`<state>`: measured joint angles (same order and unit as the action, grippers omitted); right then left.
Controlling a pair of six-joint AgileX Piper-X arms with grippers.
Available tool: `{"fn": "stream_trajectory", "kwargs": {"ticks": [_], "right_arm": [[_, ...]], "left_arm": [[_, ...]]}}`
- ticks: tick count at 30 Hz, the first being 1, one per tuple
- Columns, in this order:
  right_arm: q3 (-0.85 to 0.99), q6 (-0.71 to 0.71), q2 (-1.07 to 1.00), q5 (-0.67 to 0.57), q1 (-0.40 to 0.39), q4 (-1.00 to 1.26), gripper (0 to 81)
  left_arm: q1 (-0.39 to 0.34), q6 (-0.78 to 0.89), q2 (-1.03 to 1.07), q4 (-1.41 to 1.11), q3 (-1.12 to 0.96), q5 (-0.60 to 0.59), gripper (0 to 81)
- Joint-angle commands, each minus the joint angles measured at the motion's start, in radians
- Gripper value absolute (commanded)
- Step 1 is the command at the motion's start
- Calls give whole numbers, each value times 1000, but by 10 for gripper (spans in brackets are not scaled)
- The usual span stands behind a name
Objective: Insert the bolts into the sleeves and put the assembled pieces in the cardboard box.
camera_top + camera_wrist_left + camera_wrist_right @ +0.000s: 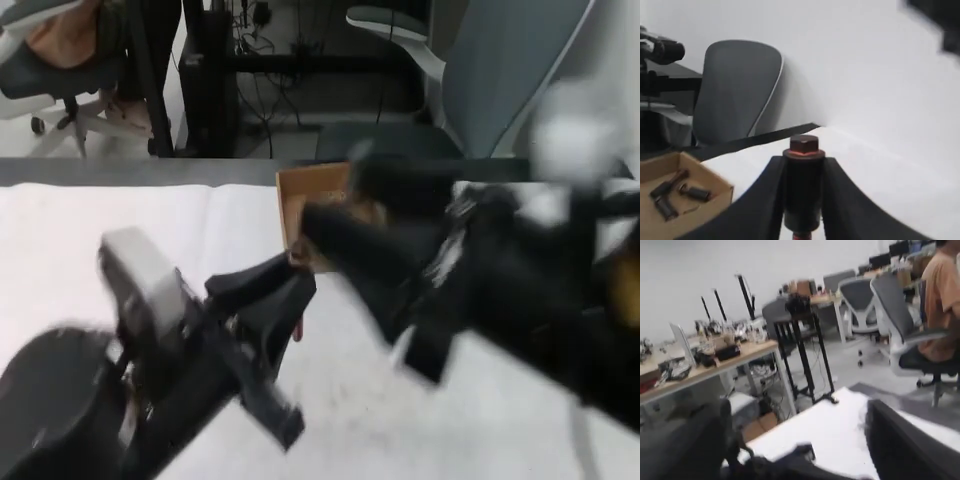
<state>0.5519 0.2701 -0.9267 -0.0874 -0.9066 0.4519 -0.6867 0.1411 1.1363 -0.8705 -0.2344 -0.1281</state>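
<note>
Dark metal is what I see first: a short black sleeve (pixel 801 200) standing upright low in the middle of the left wrist view, with a bolt (pixel 803 145) pushed down into it. The bolt's six-sided head pokes out on top, and a bit of its reddish end shows underneath. The left gripper (pixel 802 170) is clamped on the sleeve, one finger pressing on each side.

The cardboard box (pixel 722 192) sits at the lower left of that view, near but apart from the held piece. A few finished pieces (pixel 670 192) lie inside it. White bench (pixel 880 175) is all around, and a grey chair (pixel 737 90) stands behind.

In the right wrist view the right gripper (pixel 800 450) has its fingers (pixel 900 445) spread wide apart with nothing between them. In the high view the right arm (pixel 480 270) stretches across the middle, right over the box (pixel 315 185) and close to the left gripper (pixel 265 300).

I think the two arms could bump, because they are crowded by the box. If the held piece tips over on the way, the bolt might slide out. If the left gripper lets go too soon, the piece could land on the bench beside the box.
</note>
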Motion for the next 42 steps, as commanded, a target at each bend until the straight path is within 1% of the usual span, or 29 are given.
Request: {"fn": "stream_trajectory", "kwargs": {"ticks": [1,3,7,10,12,15,20,24,26,28,29,30,34,35,39,40,41,42], "right_arm": [[5,-28,106,45,-2,-31,700],[5,-47,162,47,-2,-116,700],[5,-54,264,97,-2,-345,700],[5,-54,328,137,-2,-508,700],[5,-54,362,158,-2,-590,700],[5,-62,400,178,-2,-671,700],[5,-76,419,178,-2,-725,700],[5,-76,419,179,-2,-753,700],[5,-76,419,179,-2,-774,700],[5,-76,419,179,-2,-798,700],[3,-76,419,179,-2,-805,700],[1,-76,419,179,-2,-811,700],[-14,-74,419,179,-2,-814,700],[-18,-67,419,179,-2,-813,700],[-36,-35,419,179,-2,-821,700],[-36,-38,419,182,-2,-830,699],[-36,-48,419,203,-2,-843,644],[-36,-60,419,232,-2,-857,595]], "left_arm": [[56,-29,47,167,-112,-2,18],[100,-36,111,223,-195,-5,18],[175,-36,268,287,-382,-8,18],[209,-36,397,387,-537,-8,18],[218,-54,489,465,-649,-5,18],[223,-130,617,523,-805,0,18],[224,-119,802,653,-1028,23,18],[224,-122,907,732,-1129,82,18],[225,-126,932,730,-1140,74,4],[225,-126,946,725,-1140,73,98],[225,-126,951,725,-1140,73,192],[228,-126,957,719,-1140,73,262],[246,-120,965,702,-1141,80,619],[248,-120,962,702,-1141,75,697],[257,-67,901,788,-1141,72,700],[259,-55,871,817,-1141,55,700],[264,-55,837,852,-1141,36,700],[269,-55,805,884,-1141,11,661]]}}
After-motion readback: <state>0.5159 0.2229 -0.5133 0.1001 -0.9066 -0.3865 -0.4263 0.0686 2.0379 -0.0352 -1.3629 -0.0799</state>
